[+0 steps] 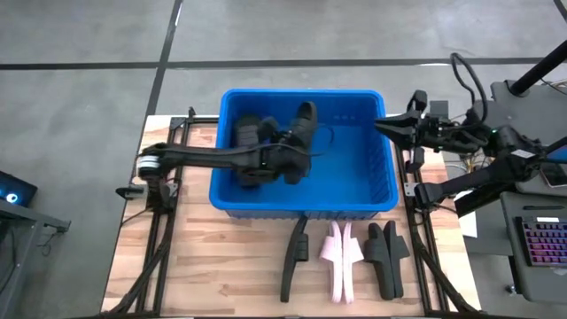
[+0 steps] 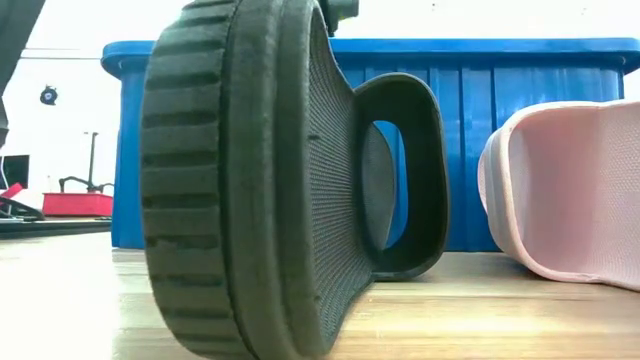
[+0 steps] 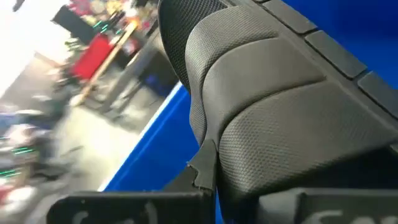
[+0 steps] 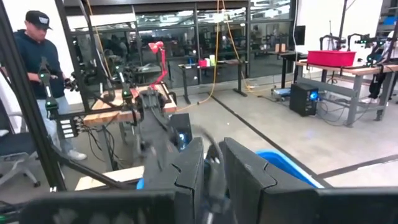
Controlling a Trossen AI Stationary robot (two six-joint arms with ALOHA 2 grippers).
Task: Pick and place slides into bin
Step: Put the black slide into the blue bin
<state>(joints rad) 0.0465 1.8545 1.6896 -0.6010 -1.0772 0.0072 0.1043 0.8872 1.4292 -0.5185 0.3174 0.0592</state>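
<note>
The blue bin (image 1: 368,190) stands at the table's middle, with one black slide (image 1: 246,135) lying inside at its left. My left gripper (image 1: 285,161) reaches in over the bin, shut on another black slide (image 1: 305,124), which fills the left wrist view (image 3: 267,106). My right gripper (image 1: 383,126) hovers at the bin's right rim with its fingers nearly together (image 4: 214,180) and nothing between them. In front of the bin, a black slide (image 1: 294,257), two pink slides (image 1: 339,257) and more black slides (image 1: 387,257) rest on their side edges on the table. My left gripper holds the black slide by its near end (image 3: 208,165), coming level from the table's left. The slide itself hides the place of contact. It stands on edge, reaches from the fingers toward the bin's far wall, and hangs clear above the bin's floor.
In the low view the nearest black slide (image 2: 250,180) and a pink slide (image 2: 570,190) stand in front of the bin's wall (image 2: 500,130). Arm frames run along both table sides. A person stands at another table in the room beyond.
</note>
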